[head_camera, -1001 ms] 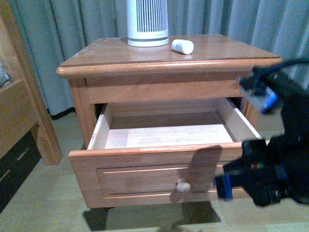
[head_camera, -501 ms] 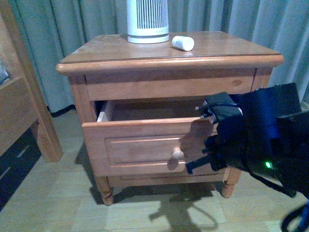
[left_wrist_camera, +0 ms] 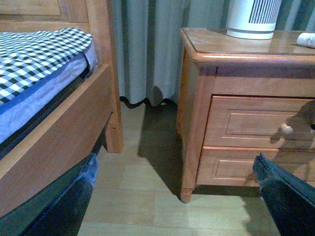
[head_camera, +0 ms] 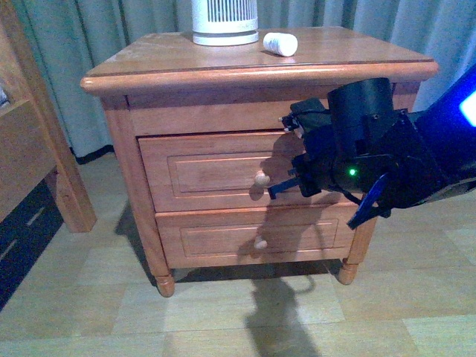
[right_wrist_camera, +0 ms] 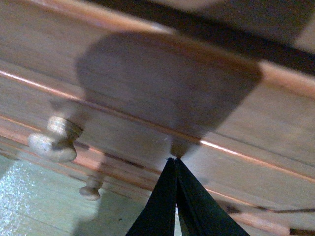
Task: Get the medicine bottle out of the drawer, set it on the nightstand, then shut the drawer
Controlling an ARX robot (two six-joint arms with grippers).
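From the front, I saw the medicine bottle [head_camera: 280, 44] lying near the nightstand's [head_camera: 149, 71] back edge, beside a white appliance [head_camera: 224, 21]. The drawer [head_camera: 216, 172] sat flush. My right claw [head_camera: 286, 156] was against its front. The right wrist view showed fingertips [right_wrist_camera: 173, 167] pressed together, empty. Left wrist: claw state unclear.

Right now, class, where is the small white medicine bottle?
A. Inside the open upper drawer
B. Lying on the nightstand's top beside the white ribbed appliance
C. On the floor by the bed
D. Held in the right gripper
B: the medicine bottle lies on the nightstand top beside the white ribbed appliance, and the upper drawer is shut.
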